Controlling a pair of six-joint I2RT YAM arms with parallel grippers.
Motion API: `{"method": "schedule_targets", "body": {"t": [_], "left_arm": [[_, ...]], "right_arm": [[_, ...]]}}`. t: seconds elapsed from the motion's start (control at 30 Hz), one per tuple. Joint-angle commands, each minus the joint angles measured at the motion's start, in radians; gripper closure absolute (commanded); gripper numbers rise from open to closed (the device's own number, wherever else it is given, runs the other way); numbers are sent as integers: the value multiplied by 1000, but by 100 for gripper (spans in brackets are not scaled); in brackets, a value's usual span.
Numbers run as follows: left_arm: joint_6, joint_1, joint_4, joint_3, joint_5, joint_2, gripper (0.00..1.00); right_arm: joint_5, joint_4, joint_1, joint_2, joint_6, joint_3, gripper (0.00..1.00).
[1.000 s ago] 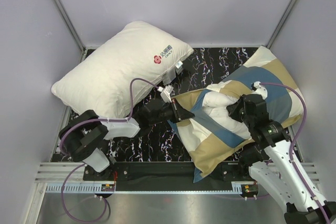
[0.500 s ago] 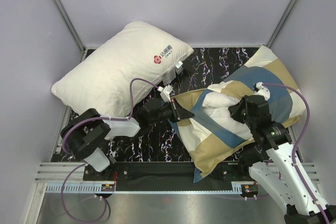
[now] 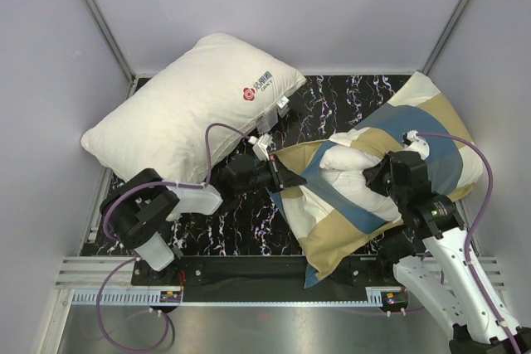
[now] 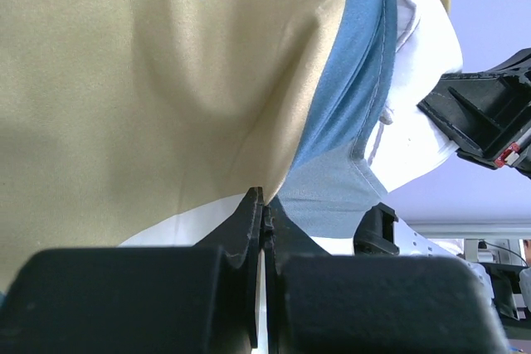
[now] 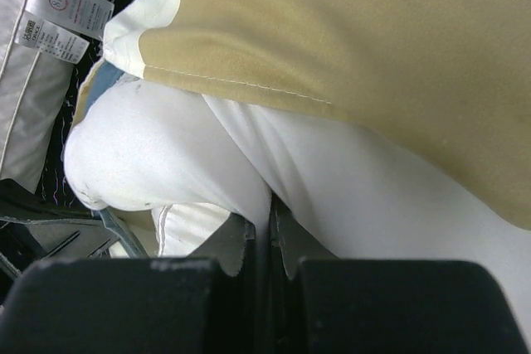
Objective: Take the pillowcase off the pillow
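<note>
The pillowcase (image 3: 353,238) lies slantwise at the right of the table (image 3: 241,225). Its mouth opens on the left side, and the pillow (image 3: 344,163) bulges out there as a white lump. The rest of the pillow sits inside the checks.

The 2 arms take opposite jobs. The left gripper (image 4: 263,209) has its jaws pressed together on the case's edge by the mouth. Its wrist view shows tan and blue cloth running up from tips that leave no gap. I judge it to be the anchor: with the hem pinned, the cover can be drawn off to the left instead of travelling with the filling.

The right gripper (image 5: 268,213) reaches in from the near right, over the case. Its jaws are closed on a fold of the plain white pillow just under the tan hem. Gripping the pillow itself, not the cover, gives the pair something to pull against.

The job looks early to midway, with only 1 end of the pillow bared. The next move probably calls for the 2 grippers to draw apart along the case's length. The thin pinch of white cloth could slip, or the plump pillow could jam in the mouth.

A logo pillow (image 3: 191,113) lies at the back left and plays no part in this.
</note>
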Motion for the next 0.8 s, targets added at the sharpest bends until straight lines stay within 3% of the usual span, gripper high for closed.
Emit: {"method": "schedule_targets", "body": {"t": [0.0, 0.77], "left_arm": [[98, 145, -237, -81, -255, 69, 100], [136, 209, -304, 0, -268, 150, 100]], "right_arm": [[305, -127, -34, -74, -72, 116, 100], [242, -166, -34, -128, -63, 239, 100]]}}
